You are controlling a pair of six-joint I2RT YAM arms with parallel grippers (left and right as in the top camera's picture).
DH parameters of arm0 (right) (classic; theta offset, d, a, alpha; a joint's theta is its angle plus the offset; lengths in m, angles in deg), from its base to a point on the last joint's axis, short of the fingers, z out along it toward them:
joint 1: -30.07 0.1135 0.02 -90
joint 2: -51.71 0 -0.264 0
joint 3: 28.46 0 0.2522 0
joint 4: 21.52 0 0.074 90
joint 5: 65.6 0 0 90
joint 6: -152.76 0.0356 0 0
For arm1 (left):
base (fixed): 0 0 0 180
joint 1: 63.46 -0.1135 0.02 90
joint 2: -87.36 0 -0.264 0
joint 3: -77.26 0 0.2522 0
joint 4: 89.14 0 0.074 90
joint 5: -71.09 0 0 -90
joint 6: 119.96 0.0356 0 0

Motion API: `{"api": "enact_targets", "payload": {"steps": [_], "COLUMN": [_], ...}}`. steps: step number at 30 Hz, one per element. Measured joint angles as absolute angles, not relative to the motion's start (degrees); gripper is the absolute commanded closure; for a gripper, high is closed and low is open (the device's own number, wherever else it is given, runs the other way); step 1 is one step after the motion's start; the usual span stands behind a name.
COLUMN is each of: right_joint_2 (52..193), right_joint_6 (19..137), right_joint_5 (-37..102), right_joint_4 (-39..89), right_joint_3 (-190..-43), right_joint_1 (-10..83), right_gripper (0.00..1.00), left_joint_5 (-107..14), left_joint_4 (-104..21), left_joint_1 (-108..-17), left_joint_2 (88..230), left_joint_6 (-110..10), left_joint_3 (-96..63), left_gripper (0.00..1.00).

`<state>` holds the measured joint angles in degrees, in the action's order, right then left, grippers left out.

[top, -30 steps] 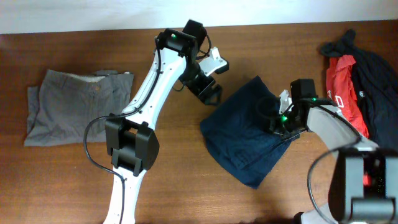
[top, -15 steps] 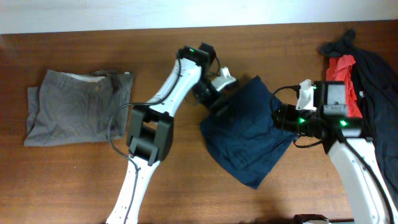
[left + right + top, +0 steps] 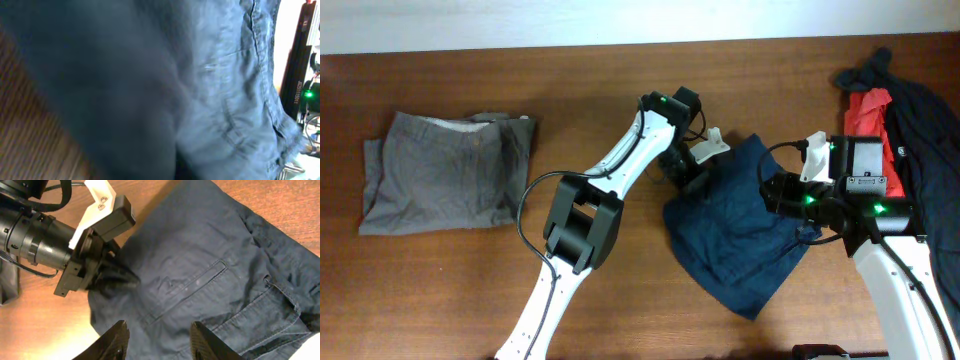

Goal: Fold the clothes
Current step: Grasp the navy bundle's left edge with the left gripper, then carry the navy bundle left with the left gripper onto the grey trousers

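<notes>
Overhead, the left gripper (image 3: 693, 181) is pinching the near-side edge of the navy blue piece (image 3: 740, 240), which is spreading away from it toward the right gripper (image 3: 778, 192). The grey shorts (image 3: 445, 170) are lying well apart, beyond the left arm.

The left wrist view is showing mostly navy cloth (image 3: 215, 90) pressed close; its own fingers are hidden.

From the right wrist, the left gripper (image 3: 120, 277) is clamping a small tuck of fabric (image 3: 210, 265), while the right gripper (image 3: 160, 336) is hovering part open and empty well above it.

That bite is looking shallow, so a pull may be slipping the cloth free or bunching it; the grippers are also working close enough to collide.
</notes>
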<state>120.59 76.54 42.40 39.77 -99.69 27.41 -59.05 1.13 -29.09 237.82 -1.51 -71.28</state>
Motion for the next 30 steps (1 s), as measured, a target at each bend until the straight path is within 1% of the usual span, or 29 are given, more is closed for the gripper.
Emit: {"api": "enact_targets", "payload": {"steps": [7,12,15,19,24,30], "right_joint_2": [120.59,120.59,120.59,120.59,120.59,120.59], "right_joint_6": [76.50,76.54,76.50,76.48,76.50,76.48], "right_joint_5": [42.38,42.38,42.25,42.23,42.23,42.23], "right_joint_4": [39.94,40.34,40.53,40.67,40.69,40.69], "right_joint_3": [-99.69,-99.69,-99.69,-99.69,-99.69,-99.69], "right_joint_1": [27.41,27.41,27.41,27.41,27.41,27.41], "right_gripper": [0.56,0.55,0.55,0.56,0.56,0.56], "left_joint_5": [-59.21,-59.21,-59.19,-58.33,-57.42,-56.80], "left_joint_4": [4.72,10.86,15.82,18.84,18.75,17.00], "left_joint_1": [-29.92,-34.99,-41.31,-52.91,-68.08,-83.10], "left_joint_2": [237.82,237.82,237.79,237.01,234.43,232.11], "left_joint_6": [-2.52,-3.89,-5.05,-10.65,-19.78,-30.84], "left_joint_3": [-72.18,-77.77,-82.87,-89.23,-92.59,-92.86], "left_gripper": [1.00,0.99,1.00,1.00,1.00,0.99]}}
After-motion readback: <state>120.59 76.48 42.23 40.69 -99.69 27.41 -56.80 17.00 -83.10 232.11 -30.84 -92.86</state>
